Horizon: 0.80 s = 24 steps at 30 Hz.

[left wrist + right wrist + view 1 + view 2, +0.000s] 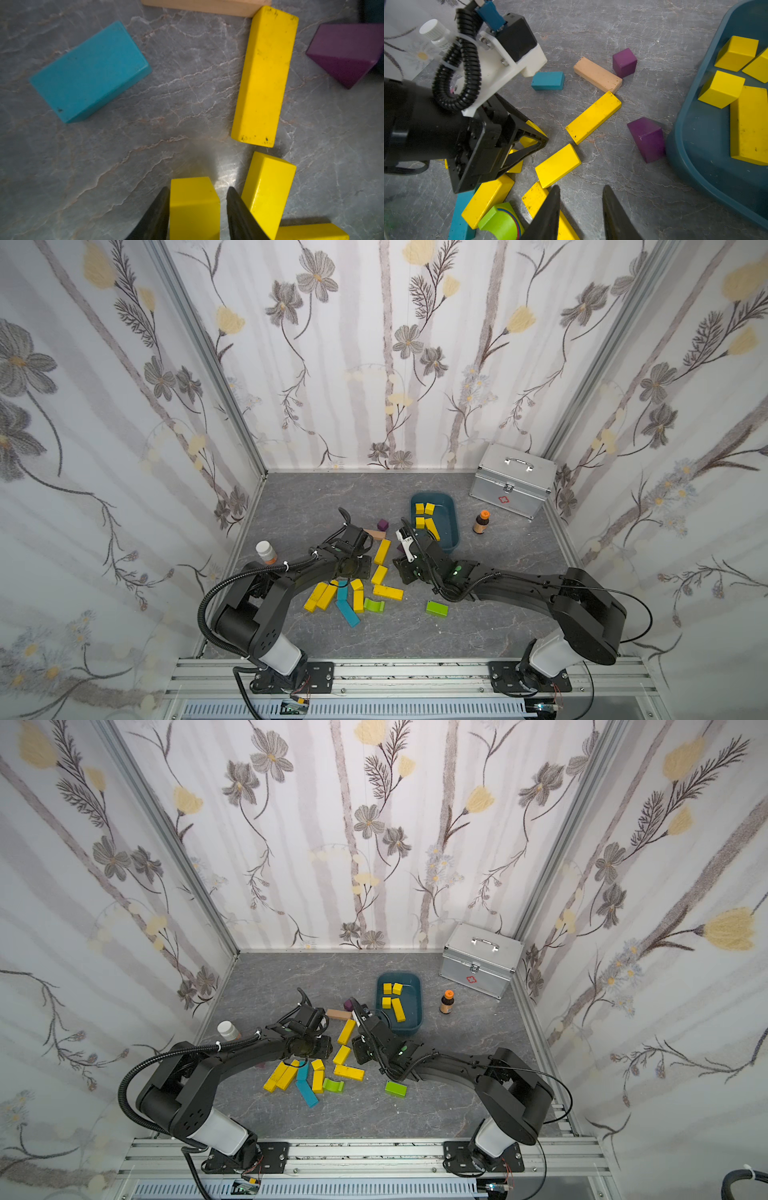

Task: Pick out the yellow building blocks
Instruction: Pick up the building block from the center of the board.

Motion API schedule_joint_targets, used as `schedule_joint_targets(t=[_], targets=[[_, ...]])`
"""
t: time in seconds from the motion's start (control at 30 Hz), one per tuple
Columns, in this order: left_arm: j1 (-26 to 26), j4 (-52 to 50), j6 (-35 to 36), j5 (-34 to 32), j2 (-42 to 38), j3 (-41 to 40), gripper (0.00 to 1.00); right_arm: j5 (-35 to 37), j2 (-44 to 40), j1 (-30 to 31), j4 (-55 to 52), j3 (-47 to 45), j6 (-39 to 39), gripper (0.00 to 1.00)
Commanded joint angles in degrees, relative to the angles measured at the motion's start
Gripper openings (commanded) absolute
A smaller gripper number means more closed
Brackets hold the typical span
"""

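Several yellow building blocks (382,551) lie scattered on the grey table, between the arms and towards the front (348,1072). More yellow blocks (432,527) lie inside the dark teal bin (454,512). My left gripper (197,193) points down with its fingers on either side of a small yellow cube (194,207). One finger sits close at one side of it and the other sits close at its far side. A yellow bar (268,195) lies right beside that cube. My right gripper (581,193) hovers open over bare table, next to a yellow bar (535,199).
Two purple blocks (625,62) (648,139), a tan bar (598,74), teal blocks (347,612) and lime-green blocks (436,608) lie among the yellow ones. A silver case (513,479) and a brown bottle (482,522) stand at the back right. A white-capped bottle (266,551) stands at the left.
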Motion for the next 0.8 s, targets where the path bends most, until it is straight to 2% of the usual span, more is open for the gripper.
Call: schedule_joint_targets(t=[0.0,0.4,0.77], targets=[[-0.1,0.1,0.6,-0.8,-0.6,0.2,0.43,0.6,0.4,-0.1,2.1,0.3,0.0,0.36],[0.0,1.1,0.5,0.7,0.9,0.7,0.35,0.3,-0.1,-0.5,1.6,-0.2,0.3,0.37],[-0.1,0.7,1.1,-0.6,0.2,0.2,0.3,0.6,0.1,-0.4,1.9,0.4,0.5,0.37]])
